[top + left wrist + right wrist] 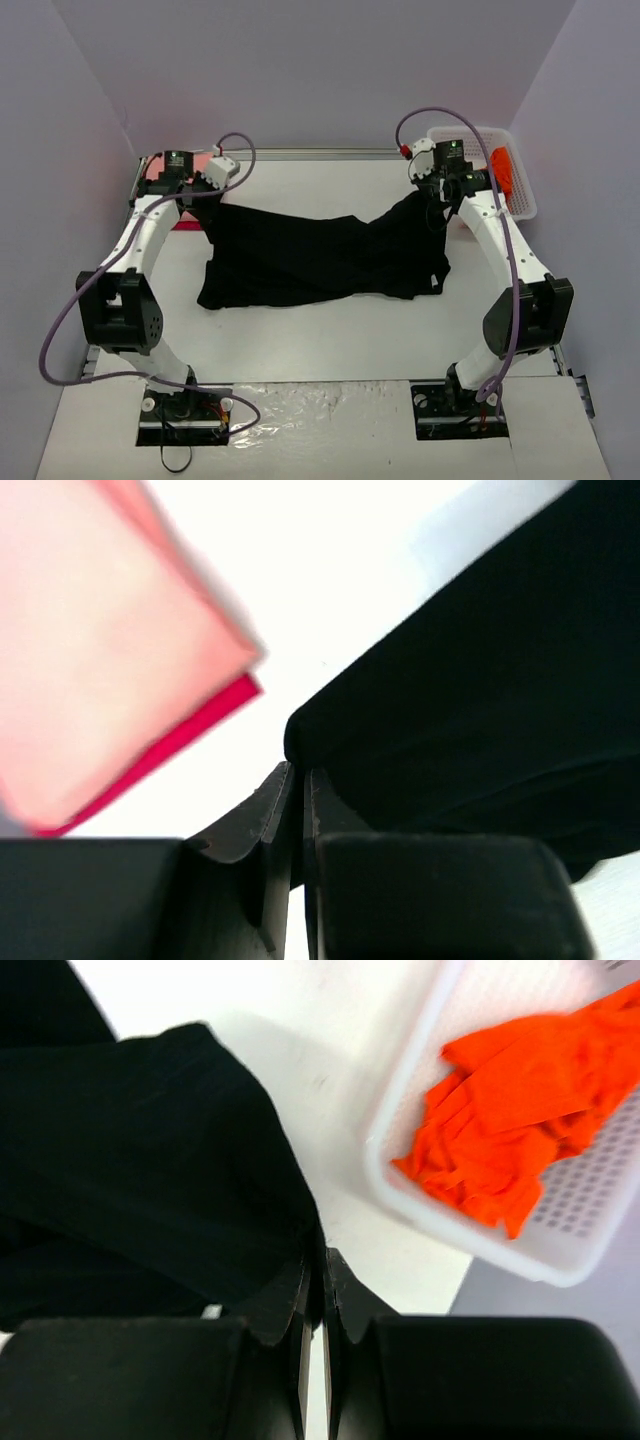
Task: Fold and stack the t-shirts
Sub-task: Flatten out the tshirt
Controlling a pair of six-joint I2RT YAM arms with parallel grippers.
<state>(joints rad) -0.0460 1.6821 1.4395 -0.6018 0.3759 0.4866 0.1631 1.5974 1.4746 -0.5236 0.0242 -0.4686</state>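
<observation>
A large black t-shirt (310,255) lies across the middle of the table, with its two far corners lifted. My left gripper (207,198) is shut on the far left corner; in the left wrist view its jaws (298,772) pinch the edge of the black cloth (480,680). My right gripper (435,195) is shut on the far right corner, and the right wrist view shows black cloth (150,1160) nipped between its jaws (322,1257). A folded salmon-pink t-shirt (100,650) rests on a red one (195,732) at the far left. The bright orange t-shirt (510,1110) lies crumpled in the basket.
A white mesh basket (520,195) stands at the far right corner, close beside my right wrist; its rim (400,1175) is near the right fingers. The pink and red stack (155,185) sits behind my left arm. Grey walls close in the table on three sides.
</observation>
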